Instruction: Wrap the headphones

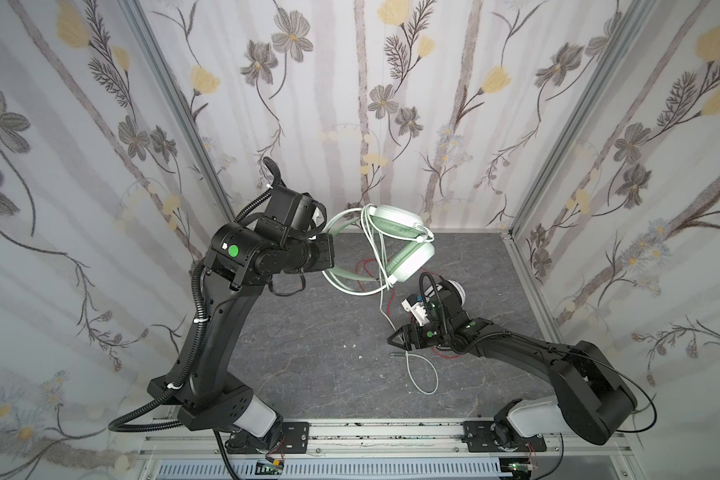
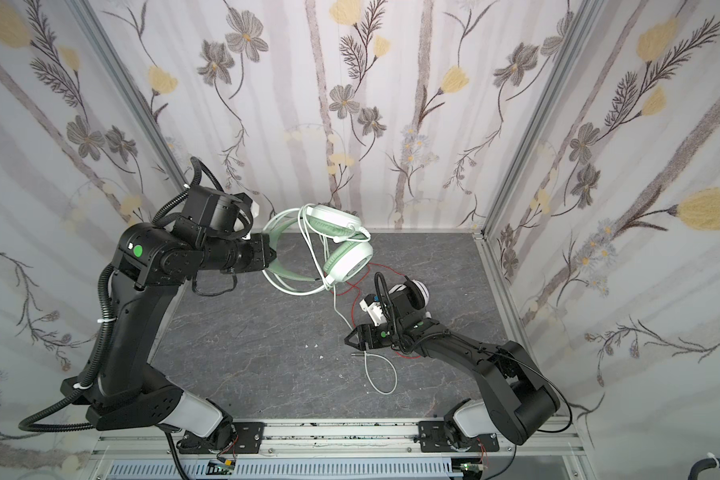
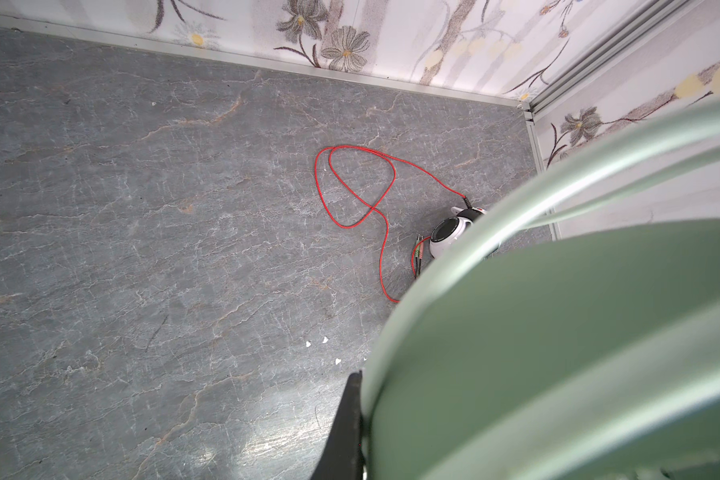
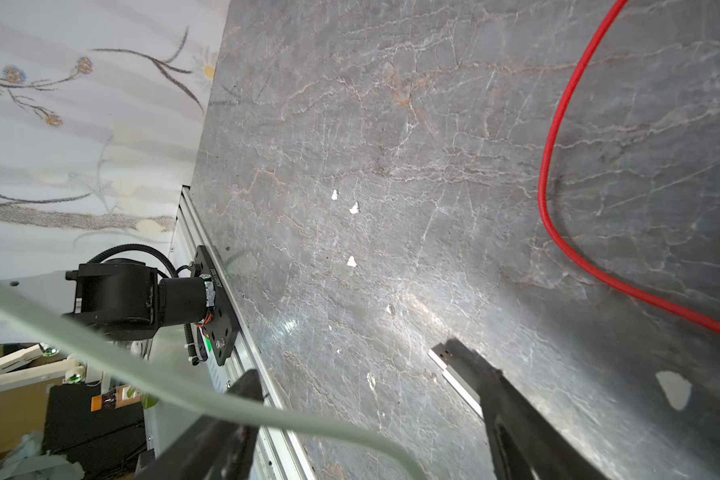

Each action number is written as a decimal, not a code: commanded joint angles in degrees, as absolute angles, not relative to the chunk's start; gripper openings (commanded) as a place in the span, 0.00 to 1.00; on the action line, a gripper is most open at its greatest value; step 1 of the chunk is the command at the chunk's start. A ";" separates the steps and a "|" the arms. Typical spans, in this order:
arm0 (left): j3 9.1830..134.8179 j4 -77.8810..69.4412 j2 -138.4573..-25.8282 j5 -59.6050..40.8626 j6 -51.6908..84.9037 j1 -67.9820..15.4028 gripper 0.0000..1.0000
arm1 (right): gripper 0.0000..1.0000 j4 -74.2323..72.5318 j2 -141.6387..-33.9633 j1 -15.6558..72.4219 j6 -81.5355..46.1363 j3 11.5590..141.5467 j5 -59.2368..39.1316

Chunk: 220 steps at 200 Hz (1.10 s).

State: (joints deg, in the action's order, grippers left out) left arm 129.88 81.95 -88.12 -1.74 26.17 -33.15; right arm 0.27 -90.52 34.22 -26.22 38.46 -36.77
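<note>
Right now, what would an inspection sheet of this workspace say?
Surface: grey marbled tabletop.
Job's things: green headset held up off the table; white headset lying on the table near the right arm.
Clutter: a few small white flecks.
Grippers: left gripper shut on the green headset's band; right gripper open, low over the table.
Cables: green cable partly looped over its headset, its tail trailing to the table, plug by the right gripper; red cable in loose loops on the table.
Surroundings: floral walls on three sides; metal rail in front.
</note>
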 commanded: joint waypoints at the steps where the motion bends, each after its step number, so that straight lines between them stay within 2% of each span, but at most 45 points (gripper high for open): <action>1: 130.26 77.94 -88.11 -2.89 27.40 -33.14 0.00 | 0.78 -0.62 -91.07 34.33 -24.80 39.36 -40.46; 10: 130.17 78.09 -88.36 -2.86 27.42 -33.01 0.00 | 0.75 -0.41 -92.79 34.56 -24.53 39.48 -40.94; 19: 130.14 78.37 -88.74 -3.11 27.58 -32.91 0.00 | 0.68 0.41 -93.01 34.81 -23.93 39.87 -41.02; 30: 130.17 78.65 -89.28 -3.49 28.22 -32.46 0.00 | 0.47 2.68 -92.96 35.59 -22.84 40.44 -40.26; 41: 130.08 78.84 -89.64 -4.24 29.00 -31.56 0.00 | 0.34 6.11 -92.21 36.60 -20.96 40.86 -38.86; 48: 130.00 78.84 -89.83 -4.83 29.54 -30.73 0.00 | 0.21 8.21 -91.85 37.38 -19.98 40.91 -37.69; 68: 128.64 77.91 -89.70 -7.07 30.93 -27.61 0.00 | 0.00 12.30 -85.41 39.36 -18.80 39.54 -33.66; 96: 126.32 75.30 -89.26 -9.87 33.00 -22.90 0.00 | 0.00 14.75 -76.21 40.75 -20.06 37.10 -30.85; 123: 126.12 74.37 -90.21 -9.40 34.27 -21.04 0.00 | 0.00 24.94 -70.86 44.46 -17.61 41.88 -22.65; 161: 126.21 75.99 -91.40 -5.20 34.29 -20.69 0.00 | 0.00 38.09 -69.62 52.24 -14.03 53.13 -9.14; 220: 122.65 79.80 -91.01 4.74 35.83 -18.77 0.00 | 0.00 46.99 -70.42 58.29 -10.29 64.94 5.28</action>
